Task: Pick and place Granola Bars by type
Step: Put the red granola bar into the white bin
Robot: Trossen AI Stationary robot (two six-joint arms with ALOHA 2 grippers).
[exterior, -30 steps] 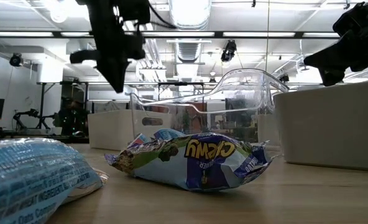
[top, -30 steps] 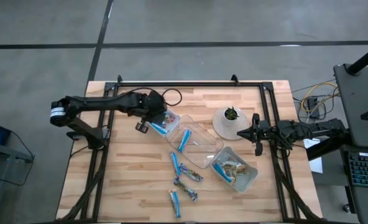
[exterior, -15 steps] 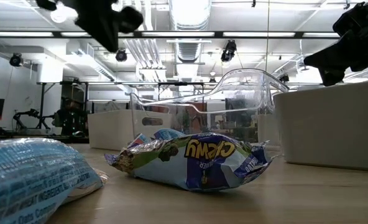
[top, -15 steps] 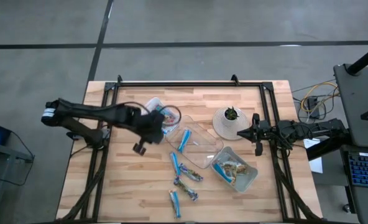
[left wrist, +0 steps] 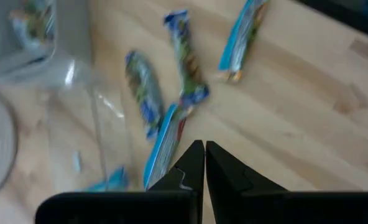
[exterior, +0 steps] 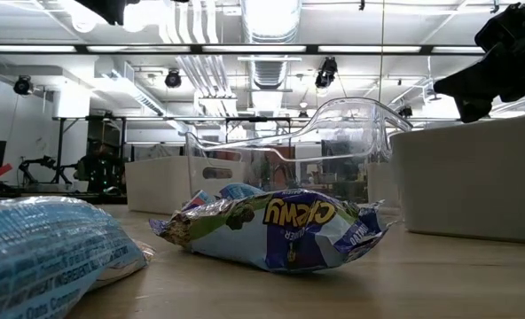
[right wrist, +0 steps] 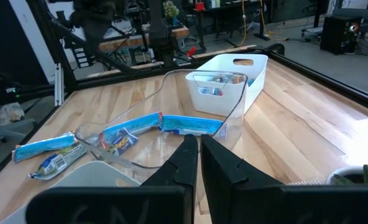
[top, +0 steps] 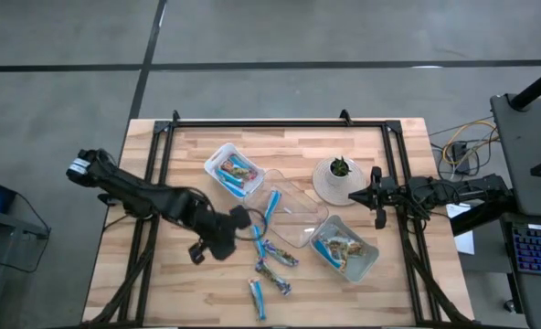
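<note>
Several loose granola bars lie flat on the wood near the table's front middle: a bright blue one [top: 257, 239], two darker ones [top: 278, 257] [top: 270, 274], and another blue one [top: 257, 300]. My left gripper [top: 238, 227] hovers just left of them, shut and holding nothing; in its wrist view the fingers [left wrist: 204, 155] are closed above a blue bar [left wrist: 162, 146]. My right gripper [top: 377, 196] waits shut at the right edge, seen shut in its wrist view [right wrist: 198, 146]. In the low view a "Chewy" bar [exterior: 280, 230] lies on the table.
Three trays run diagonally across the table: a white one [top: 217, 157] at the far left with bars inside, a clear one [top: 298, 196] in the middle holding a blue bar [top: 270, 206], and a third [top: 369, 267] with tan bars. A potted plant [top: 337, 178] stands by the right arm.
My left gripper has swung from over the far-left white tray toward the table's near edge, ending beside the loose bars, and its wrist has turned on the way. It has stayed shut with nothing in it. In the low view it has left the picture at the top.
</note>
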